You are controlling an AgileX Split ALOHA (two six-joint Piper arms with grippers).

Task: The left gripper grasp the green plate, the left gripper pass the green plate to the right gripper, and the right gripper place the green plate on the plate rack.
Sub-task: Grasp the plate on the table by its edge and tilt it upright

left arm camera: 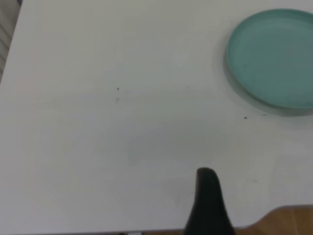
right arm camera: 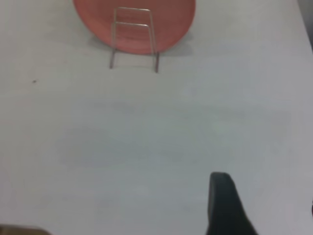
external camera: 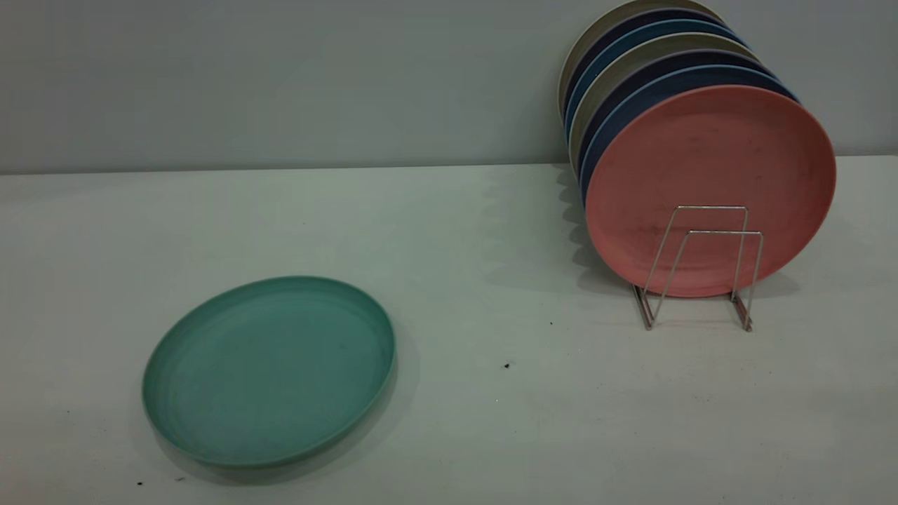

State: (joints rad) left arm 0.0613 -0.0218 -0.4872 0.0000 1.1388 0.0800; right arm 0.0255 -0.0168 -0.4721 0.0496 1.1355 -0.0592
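Observation:
The green plate (external camera: 270, 370) lies flat on the white table at the front left, and it also shows in the left wrist view (left arm camera: 274, 56). The plate rack (external camera: 701, 270) stands at the back right with a salmon-pink plate (external camera: 708, 168) leaning in it; its two front loops are empty. The rack also shows in the right wrist view (right arm camera: 133, 41). Neither gripper appears in the exterior view. Only a black tip of my left gripper (left arm camera: 209, 205) shows, well short of the green plate. Only a black tip of my right gripper (right arm camera: 224, 205) shows, far from the rack.
Behind the pink plate stand several more upright plates (external camera: 652, 63), blue, dark navy and beige. The white table (external camera: 491, 231) spreads between the green plate and the rack. The table's edge with brown floor (left arm camera: 288, 220) lies near the left gripper.

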